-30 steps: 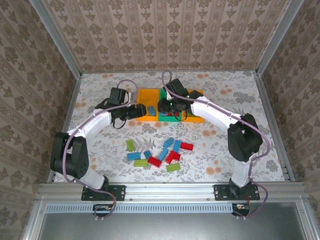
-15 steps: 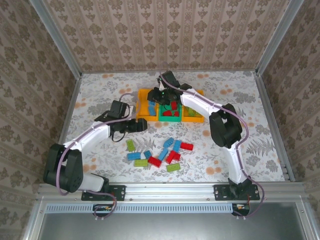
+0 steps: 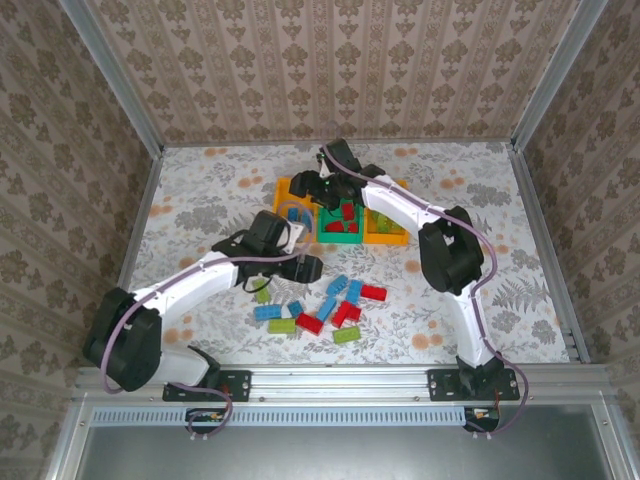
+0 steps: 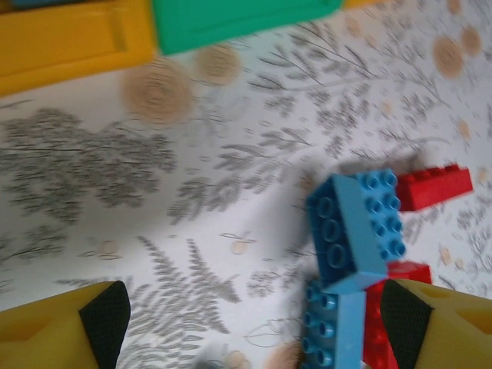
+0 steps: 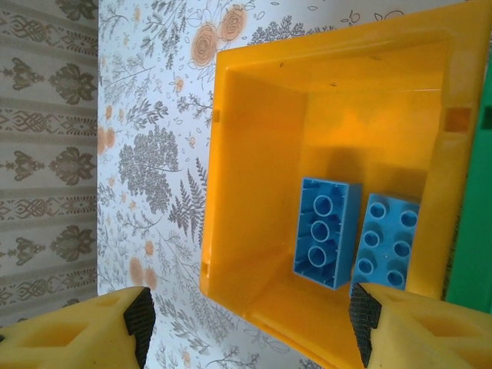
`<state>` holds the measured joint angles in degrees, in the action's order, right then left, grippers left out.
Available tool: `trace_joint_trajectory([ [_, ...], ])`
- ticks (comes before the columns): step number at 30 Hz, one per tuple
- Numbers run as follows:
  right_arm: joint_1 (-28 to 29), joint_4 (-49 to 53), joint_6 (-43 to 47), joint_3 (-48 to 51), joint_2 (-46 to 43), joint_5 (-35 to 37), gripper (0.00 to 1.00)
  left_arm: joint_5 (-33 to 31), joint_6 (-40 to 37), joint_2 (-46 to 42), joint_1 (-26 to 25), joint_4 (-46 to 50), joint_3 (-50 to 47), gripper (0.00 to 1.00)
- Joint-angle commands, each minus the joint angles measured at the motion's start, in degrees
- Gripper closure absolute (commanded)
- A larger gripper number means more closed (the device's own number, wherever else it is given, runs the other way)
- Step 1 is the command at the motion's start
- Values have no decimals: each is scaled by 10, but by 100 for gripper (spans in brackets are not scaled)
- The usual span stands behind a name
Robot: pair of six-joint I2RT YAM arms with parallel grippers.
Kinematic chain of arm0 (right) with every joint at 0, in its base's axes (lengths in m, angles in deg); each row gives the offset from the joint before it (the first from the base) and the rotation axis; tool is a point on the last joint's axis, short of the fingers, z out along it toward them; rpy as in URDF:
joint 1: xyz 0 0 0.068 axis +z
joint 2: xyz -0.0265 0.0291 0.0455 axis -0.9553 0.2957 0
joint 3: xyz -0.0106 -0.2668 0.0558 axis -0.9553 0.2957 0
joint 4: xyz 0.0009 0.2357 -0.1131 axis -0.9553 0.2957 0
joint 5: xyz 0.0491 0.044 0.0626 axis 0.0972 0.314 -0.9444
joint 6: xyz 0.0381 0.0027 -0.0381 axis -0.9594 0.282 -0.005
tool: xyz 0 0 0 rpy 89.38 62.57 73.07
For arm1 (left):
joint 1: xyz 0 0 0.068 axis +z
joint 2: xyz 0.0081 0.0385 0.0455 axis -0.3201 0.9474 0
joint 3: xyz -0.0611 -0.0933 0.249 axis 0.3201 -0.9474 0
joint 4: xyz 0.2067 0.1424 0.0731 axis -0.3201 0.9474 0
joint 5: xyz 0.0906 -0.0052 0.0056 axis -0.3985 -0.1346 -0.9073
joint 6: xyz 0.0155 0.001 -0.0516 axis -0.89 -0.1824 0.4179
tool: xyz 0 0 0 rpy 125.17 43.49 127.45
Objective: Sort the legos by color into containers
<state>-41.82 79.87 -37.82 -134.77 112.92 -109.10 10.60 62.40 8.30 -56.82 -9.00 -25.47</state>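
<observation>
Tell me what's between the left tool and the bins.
Bare flowered table, in the left wrist view, from the left tool to the bins.

orange-yellow rectangular plastic bin: smooth, glossy, soft sheen on the walls. blue studded plastic bricks in it: smooth, semi-gloss. green plastic bin: smooth moulded finish. white floral-print table cover: matt, flat. grey metal frame rail: ribbed, dull sheen. beige patterned wallpaper: matt.
</observation>
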Motion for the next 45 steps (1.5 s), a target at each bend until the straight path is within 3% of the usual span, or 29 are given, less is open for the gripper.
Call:
trace_joint_trajectory([
  [1, -10, -7, 10, 43, -74, 4, 29, 16, -38, 33, -31, -5, 26, 12],
  [9, -74, -47, 5, 240, -210, 29, 28, 11, -58, 89, -78, -8, 50, 14],
  [17, -134, -32, 26, 366, -316, 56, 26, -2, -65, 139, -113, 10, 85, 17],
  [28, -184, -16, 36, 445, -390, 63, 25, -20, -76, 192, -122, 27, 104, 40],
  [36, -185, 17, 61, 462, -404, 78, 25, -37, -78, 186, -123, 30, 118, 67],
  [45, -165, 101, 195, 494, -445, 115, 25, -39, -77, 157, -111, 22, 126, 77],
])
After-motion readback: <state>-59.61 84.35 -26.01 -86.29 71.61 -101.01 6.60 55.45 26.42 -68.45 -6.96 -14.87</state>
